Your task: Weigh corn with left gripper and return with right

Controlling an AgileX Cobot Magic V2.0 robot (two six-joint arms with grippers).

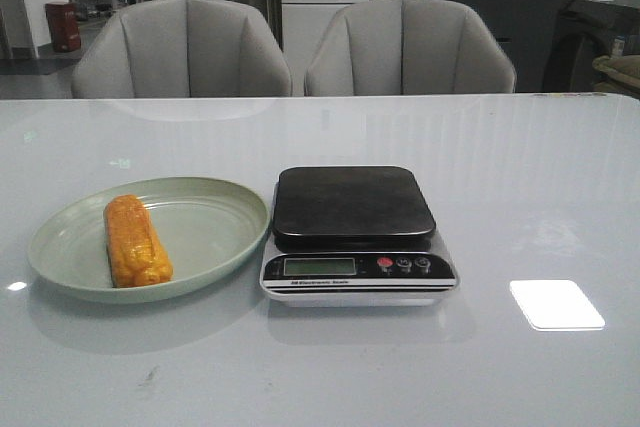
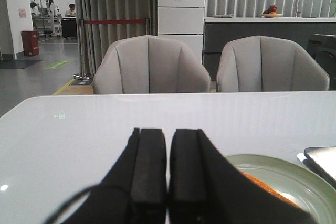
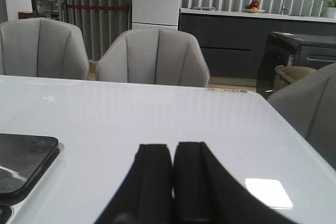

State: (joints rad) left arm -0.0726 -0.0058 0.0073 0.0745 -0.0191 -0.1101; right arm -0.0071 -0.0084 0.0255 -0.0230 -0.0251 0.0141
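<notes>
Corn (image 1: 137,241) lies on pale green plate (image 1: 215,237), left of scale (image 1: 356,235) with bare platform, on white tabletop (image 1: 520,197). From my station: left end effector (image 2: 168,174) fingers slightly apart, empty; right end effector (image 3: 172,177) likewise.

Orange-yellow corn (image 1: 137,241), rows of kernels running lengthwise, paler yellow along its 3 o'clock side. Pale sage-green plate (image 1: 215,232), faint concentric rings. Glossy black platform on scale (image 1: 357,235), silver body, black control strip at 6 o'clock with grey-green display, one red button, two dark ones. White glossy table (image 1: 520,197), bright white rectangular glare at 4 o'clock of scale. Matte black left gripper (image 2: 168,174) and right gripper (image 3: 172,177). Light grey ribbed chairs (image 1: 185,47). Grey pleated curtain (image 2: 113,11), red barrier band across it. White cabinet (image 2: 181,11).
</notes>
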